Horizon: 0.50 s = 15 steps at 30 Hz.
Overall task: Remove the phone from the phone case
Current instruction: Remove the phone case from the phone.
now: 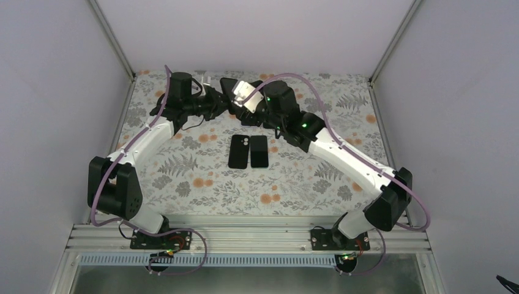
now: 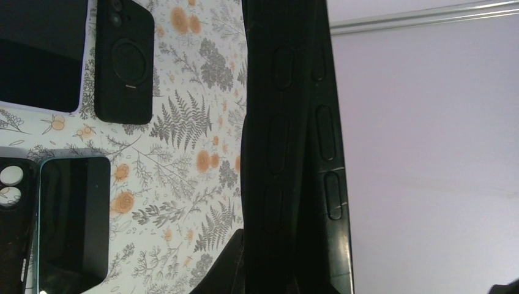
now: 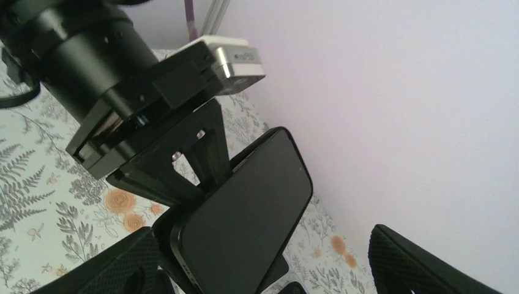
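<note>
The left claw (image 3: 196, 184) is clamped on the raised phone (image 3: 245, 214), which is probably cased. The right claw (image 3: 260, 251) is apart, one finger on each side of it.

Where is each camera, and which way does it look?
Top: above, behind the arms, looking down at the table; both arms show.
Left wrist: on left arm, looking past the held phone case to the table; left hand hardly shows.
Right wrist: on right arm, facing the left hand; own open fingers show.
Shared: top and left wrist see the loose phone.
</note>
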### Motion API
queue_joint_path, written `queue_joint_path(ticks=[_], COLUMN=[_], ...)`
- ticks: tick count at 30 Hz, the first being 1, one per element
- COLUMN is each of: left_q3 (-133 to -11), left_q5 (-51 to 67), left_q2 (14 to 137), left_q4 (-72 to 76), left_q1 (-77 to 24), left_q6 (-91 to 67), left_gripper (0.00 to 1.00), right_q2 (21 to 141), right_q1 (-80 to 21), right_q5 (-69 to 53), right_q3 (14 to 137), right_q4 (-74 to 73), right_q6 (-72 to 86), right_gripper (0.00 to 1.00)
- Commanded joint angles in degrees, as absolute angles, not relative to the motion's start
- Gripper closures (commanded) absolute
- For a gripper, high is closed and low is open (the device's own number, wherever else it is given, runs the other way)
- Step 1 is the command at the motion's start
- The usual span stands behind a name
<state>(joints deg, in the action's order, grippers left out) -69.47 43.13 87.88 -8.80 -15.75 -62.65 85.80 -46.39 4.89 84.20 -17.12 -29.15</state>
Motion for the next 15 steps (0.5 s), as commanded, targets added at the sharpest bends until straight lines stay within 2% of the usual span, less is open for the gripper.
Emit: queue_joint_path(ticks=[1,11,15], left_q3=[-70.28,-69.91,-70.01], left_q5=[43.88,43.79,43.99], left_q2=[87.64,88.05,88.20], left_q4=[-6.07,-5.80,-5.62], left_q1=[-15.36,-15.42,-15.45], left_q6=[-63.80,-63.84,-63.95], left_gripper=[0.98,0.98,0.98], right_q2=[87.41,91.41,93.07], right_q1=[-48.02,-49.38,-49.57], right_q5=[10.31,13.74,16.24], right_q3=[82.15,81.39,81.32], right_q4=[-12.29,-9.18,-7.49], right_q6=[-31.74,-32.93,-33.86], right_gripper=[0.21,0.25,0.30])
